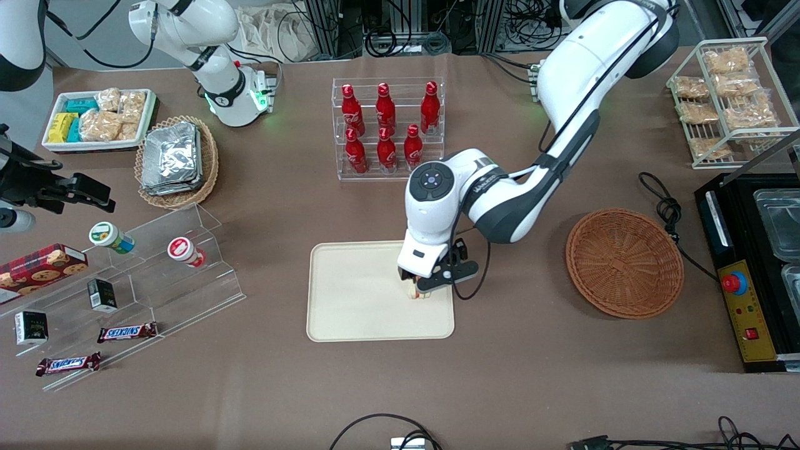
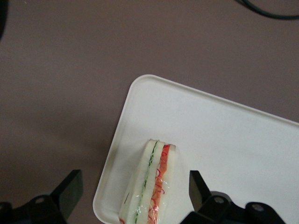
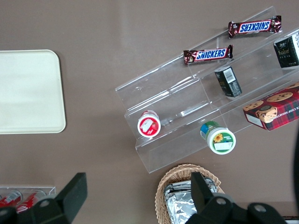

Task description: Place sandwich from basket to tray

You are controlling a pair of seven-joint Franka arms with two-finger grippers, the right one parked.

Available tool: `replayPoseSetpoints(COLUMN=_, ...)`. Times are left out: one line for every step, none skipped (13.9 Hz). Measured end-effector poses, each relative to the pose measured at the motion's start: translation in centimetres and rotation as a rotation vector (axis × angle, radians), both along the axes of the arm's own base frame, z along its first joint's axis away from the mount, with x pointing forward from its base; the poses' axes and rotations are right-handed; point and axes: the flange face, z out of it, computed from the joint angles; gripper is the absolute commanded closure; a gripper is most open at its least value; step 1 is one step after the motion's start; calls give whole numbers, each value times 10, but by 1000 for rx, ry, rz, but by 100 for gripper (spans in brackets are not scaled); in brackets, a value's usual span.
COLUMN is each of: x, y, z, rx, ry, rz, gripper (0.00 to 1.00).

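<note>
The sandwich (image 2: pixel 152 186), a white wedge with green and orange-red filling lines on its edge, stands on the cream tray (image 2: pixel 224 135) close to one rounded corner. My gripper (image 2: pixel 133 189) hangs well above it, open. Its two black fingers (image 2: pixel 70 191) stand apart from the bread on either side, with a gap showing at each. In the front view the gripper (image 1: pixel 417 289) is over the tray (image 1: pixel 350 294) at the edge nearest the working arm's end, and a bit of the sandwich (image 1: pixel 417 294) shows under it. The reddish-brown basket (image 1: pixel 625 262) sits beside the tray with nothing in it.
A clear rack of red bottles (image 1: pixel 387 128) stands farther from the front camera than the tray. An acrylic step shelf (image 1: pixel 144 281) with snacks and a tan foil-packet basket (image 1: pixel 177 161) lie toward the parked arm's end. A black machine (image 1: pixel 753 269) and a cable (image 1: pixel 669 209) are beside the basket.
</note>
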Motion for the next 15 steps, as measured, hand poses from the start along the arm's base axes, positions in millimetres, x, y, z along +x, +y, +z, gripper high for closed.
replayPoseSetpoints(x=4, y=9, z=13, rx=15, ry=-4, rz=25, gripper=0)
replayPoseSetpoints(x=7, y=20, z=28, rx=37, ry=-5, rz=53, gripper=0)
replayPoseSetpoints(x=11, y=32, z=45, rx=59, ry=-8, rz=79, gripper=0)
replayPoseSetpoints(x=15, y=45, z=63, rx=73, ry=-16, rz=103, gripper=0)
replayPoseSetpoints(x=18, y=57, z=80, rx=80, ry=-27, rz=126, gripper=0)
replayPoseSetpoints(x=21, y=68, z=96, rx=75, ry=-36, rz=149, gripper=0)
replayPoseSetpoints(x=25, y=80, z=110, rx=65, ry=-42, rz=173, gripper=0)
replayPoseSetpoints(x=28, y=94, z=120, rx=71, ry=-42, rz=197, gripper=0)
replayPoseSetpoints(x=29, y=108, z=127, rx=91, ry=-27, rz=213, gripper=0)
replayPoseSetpoints(x=31, y=121, z=133, rx=100, ry=-4, rz=215, gripper=0)
replayPoseSetpoints(x=34, y=133, z=141, rx=94, ry=18, rz=211, gripper=0)
replayPoseSetpoints(x=37, y=146, z=150, rx=86, ry=34, rz=206, gripper=0)
replayPoseSetpoints(x=41, y=160, z=160, rx=82, ry=42, rz=202, gripper=0)
replayPoseSetpoints(x=44, y=174, z=168, rx=71, ry=51, rz=195, gripper=0)
replayPoseSetpoints(x=46, y=186, z=176, rx=57, ry=57, rz=187, gripper=0)
